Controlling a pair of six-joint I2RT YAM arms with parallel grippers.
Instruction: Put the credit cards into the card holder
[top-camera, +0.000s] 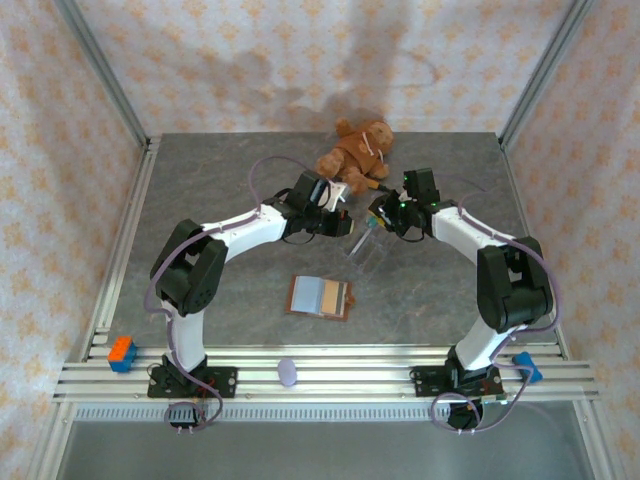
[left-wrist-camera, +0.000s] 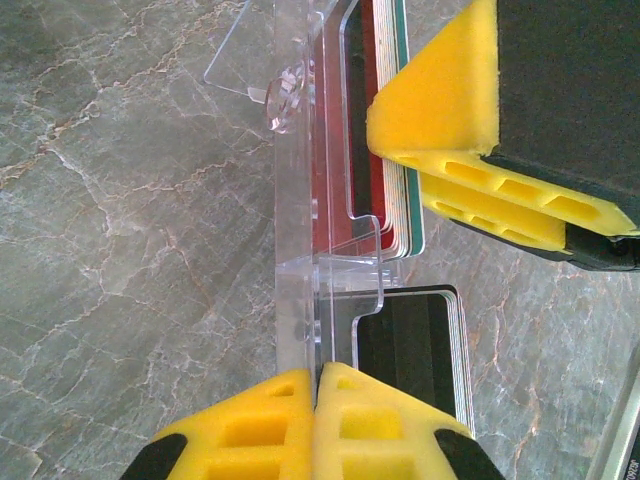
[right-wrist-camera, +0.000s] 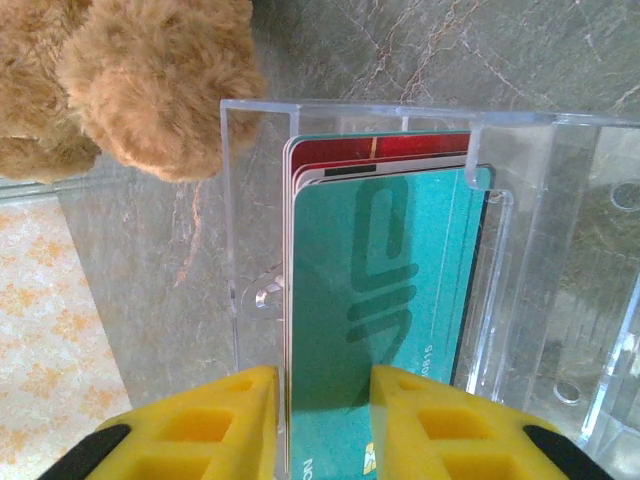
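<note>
The clear acrylic card holder (top-camera: 365, 248) sits at mid-table between both arms. My left gripper (left-wrist-camera: 316, 375) (top-camera: 340, 222) is shut on one thin wall of the holder (left-wrist-camera: 295, 200). One compartment holds a stack of black cards (left-wrist-camera: 420, 340); the other holds red and teal cards (left-wrist-camera: 390, 150). My right gripper (right-wrist-camera: 325, 375) (top-camera: 382, 218) is open, its fingers astride the teal card (right-wrist-camera: 390, 270), which leans in the holder (right-wrist-camera: 255, 200) in front of a red card (right-wrist-camera: 400, 147). A right finger (left-wrist-camera: 440, 100) rests over the card edges.
A brown teddy bear (top-camera: 355, 152) (right-wrist-camera: 150, 80) lies just behind the holder. A brown wallet (top-camera: 320, 297) with blue and orange inserts lies nearer the bases. A blue-orange block (top-camera: 122, 352), a purple piece (top-camera: 287, 372) and a blue piece (top-camera: 527, 368) sit on the front rails.
</note>
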